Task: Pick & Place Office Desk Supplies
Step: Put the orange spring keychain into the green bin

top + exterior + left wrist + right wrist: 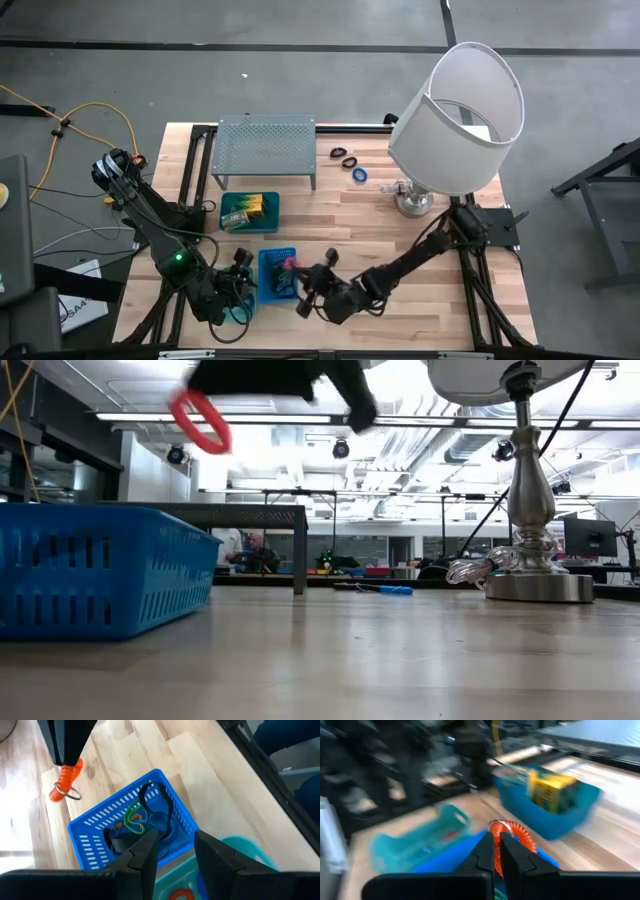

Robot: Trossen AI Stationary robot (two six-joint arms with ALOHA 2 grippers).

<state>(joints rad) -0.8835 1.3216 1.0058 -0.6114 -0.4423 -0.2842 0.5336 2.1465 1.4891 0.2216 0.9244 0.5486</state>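
The red coiled ring point(65, 782) hangs in the air by the right rim of the blue basket point(278, 275), with my right gripper point(497, 845) shut on it. The low view shows the ring point(200, 420) high above the table. Inside the basket point(135, 827) lie black loops point(160, 802) and a green band point(132, 817). My left gripper point(175, 850) stands open over the basket's near left corner, with nothing between its fingers. Black loops point(343, 155) and a blue ring point(359, 175) lie on the table at the far side. My right gripper pinches the red ring's coil point(512, 832) between its two shut fingers. The fingers come from the table's right, slanting a little down. The ring hangs below and beside the fingertips, lifted clear of table and basket.
A teal tray point(250, 212) holding yellow-green packets stands behind the basket, and a second teal tray point(420, 845) lies at the near edge. The grey perforated rack point(266, 145) is at the far side. The white-shaded lamp point(460, 115) stands at the far right on its base point(525, 560).
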